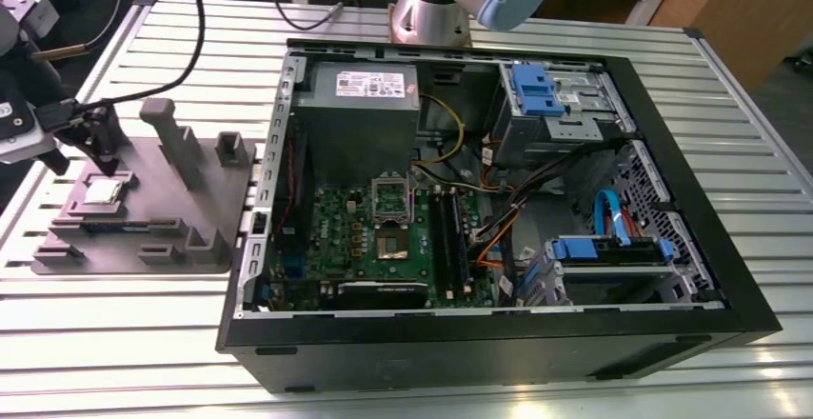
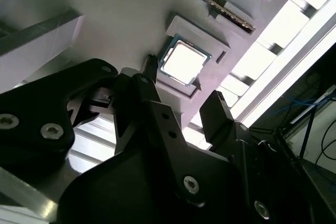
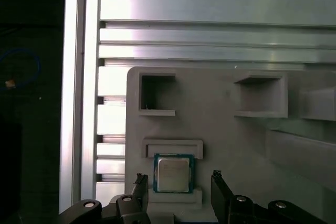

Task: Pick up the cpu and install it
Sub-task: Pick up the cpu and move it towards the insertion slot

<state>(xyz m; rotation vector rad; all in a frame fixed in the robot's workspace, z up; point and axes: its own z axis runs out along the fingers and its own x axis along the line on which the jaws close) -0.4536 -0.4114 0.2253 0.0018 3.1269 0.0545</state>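
My gripper [image 3: 178, 178] is spread open, holding nothing. Its two fingers stand either side of the cpu [image 3: 172, 174] without touching it. The finger [image 3: 142, 182] on one side sits closer to the chip than the other.

That uneven gap is my worry. If I close like this, I reckon the nearer finger meets the chip first and shoves or tips it in its seat. It is thin, so a grip set too high could slip off its edges.

The cpu [image 1: 102, 191] lies flat in a shallow recess of the grey plate [image 1: 190, 248], at the exterior view's left. Two square pockets [image 3: 156, 95] farther along the plate hold nothing.

To the exterior view's right, the open computer case [image 1: 508, 343] holds the green board [image 1: 343, 219], with cables and blue-fronted drive cages [image 1: 546, 90] beside it.
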